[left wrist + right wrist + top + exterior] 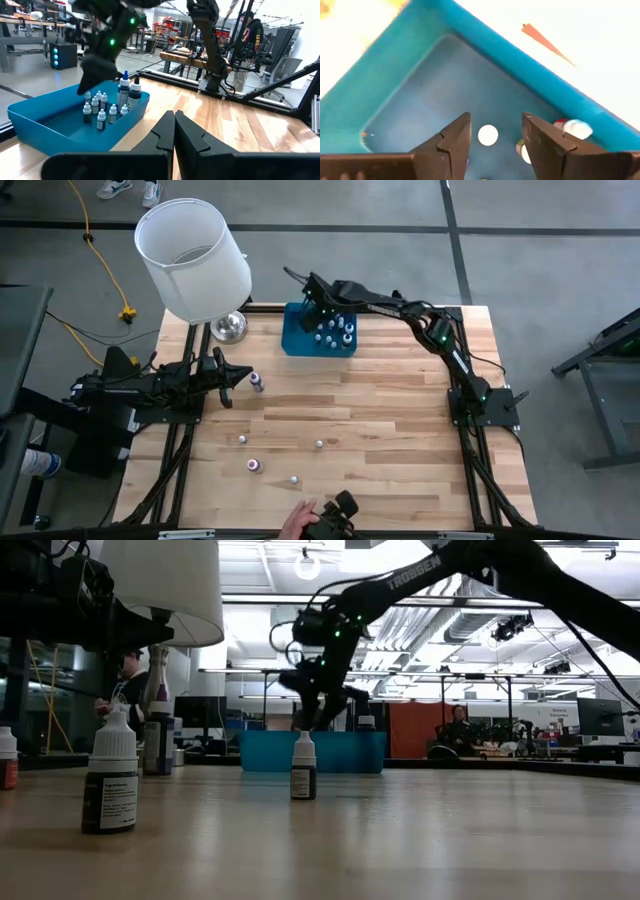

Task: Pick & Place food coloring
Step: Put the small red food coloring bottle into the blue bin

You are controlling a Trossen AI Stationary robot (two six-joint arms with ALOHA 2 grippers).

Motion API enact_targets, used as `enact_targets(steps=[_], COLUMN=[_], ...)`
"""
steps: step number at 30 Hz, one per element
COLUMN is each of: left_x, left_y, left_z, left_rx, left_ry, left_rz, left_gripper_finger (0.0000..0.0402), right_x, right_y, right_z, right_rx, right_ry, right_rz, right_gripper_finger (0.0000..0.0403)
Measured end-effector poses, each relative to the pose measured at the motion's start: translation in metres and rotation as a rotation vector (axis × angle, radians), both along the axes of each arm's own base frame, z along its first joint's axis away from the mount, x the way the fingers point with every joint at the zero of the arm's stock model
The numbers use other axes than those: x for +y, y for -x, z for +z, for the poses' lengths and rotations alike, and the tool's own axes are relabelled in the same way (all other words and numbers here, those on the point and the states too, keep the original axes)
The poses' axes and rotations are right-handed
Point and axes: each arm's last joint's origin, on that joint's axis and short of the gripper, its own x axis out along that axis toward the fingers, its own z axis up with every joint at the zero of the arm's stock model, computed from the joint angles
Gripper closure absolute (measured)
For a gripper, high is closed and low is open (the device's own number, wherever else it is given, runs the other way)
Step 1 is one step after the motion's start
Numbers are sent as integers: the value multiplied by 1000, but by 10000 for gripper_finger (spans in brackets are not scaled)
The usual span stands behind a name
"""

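Observation:
Several white-capped food coloring bottles [335, 332] stand upright on the floor of a blue tray [300, 340] at the table's far middle. My right gripper [322, 308] hovers above them, open. In the right wrist view its fingers [495, 132] stand apart on either side of one white cap [488, 135] lower down, not touching it. More bottles stand loose on the wood: one [257, 382] just off my left gripper [240, 376], which is shut and level at the table's left, and others [254, 465] nearer the front.
A white lampshade [195, 260] with a shiny metal base [229, 327] stands at the far left corner, beside the tray. A person's hand [295, 523] with a dark object is at the near edge. Bare wood lies between the tray and the loose bottles [320, 444].

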Motion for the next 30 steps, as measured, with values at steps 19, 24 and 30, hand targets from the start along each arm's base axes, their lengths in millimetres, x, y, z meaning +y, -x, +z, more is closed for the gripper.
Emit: enact_targets(steps=[19, 24, 30], left_x=[0, 0, 0], left_y=[0, 0, 0], left_z=[0, 0, 0], left_rx=[0, 0, 0], left_ry=[0, 0, 0], left_rz=[0, 0, 0], left_gripper_finger=[401, 401, 401], right_x=[63, 90, 124], right_y=[54, 76, 95], right_z=[140, 154, 164], right_rx=[-74, 8, 130], right_ry=[101, 14, -53], right_rz=[513, 625, 769], right_gripper_finger=[239, 240, 240])
